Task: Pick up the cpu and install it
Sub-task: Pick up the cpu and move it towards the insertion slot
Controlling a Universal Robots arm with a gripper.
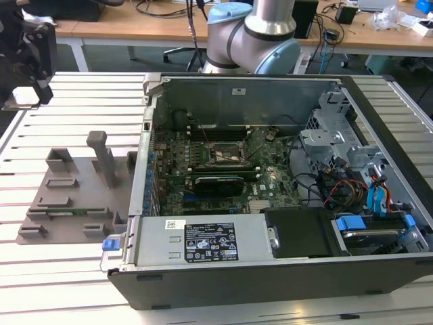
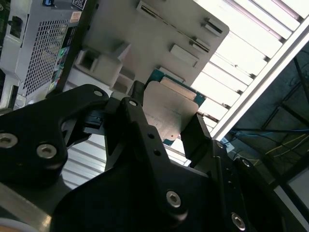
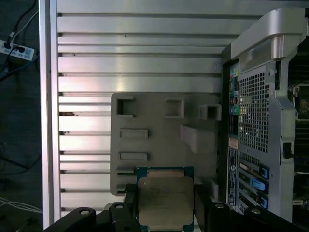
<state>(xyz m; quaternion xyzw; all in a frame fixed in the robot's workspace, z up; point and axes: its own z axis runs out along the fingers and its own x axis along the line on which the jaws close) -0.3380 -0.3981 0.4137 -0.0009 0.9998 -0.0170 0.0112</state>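
- Plainly, the open computer case (image 1: 203, 101) sat on the slatted table (image 1: 67, 88)
- The grey fixture (image 3: 159, 130) lay just beside the case
- The gripper (image 3: 165, 215) hung above that fixture, its fingers (image 3: 131, 212) clenched on opposite edges of the cpu (image 3: 165, 200)
- The cpu looked light, stiff and fragile, so an edge grip clear of its underside seemed safest

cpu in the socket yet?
No: in the first wrist view the gripper holds the cpu over the grey fixture, outside the computer case.

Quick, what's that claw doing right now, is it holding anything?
Gripper: closed, holding the cpu.
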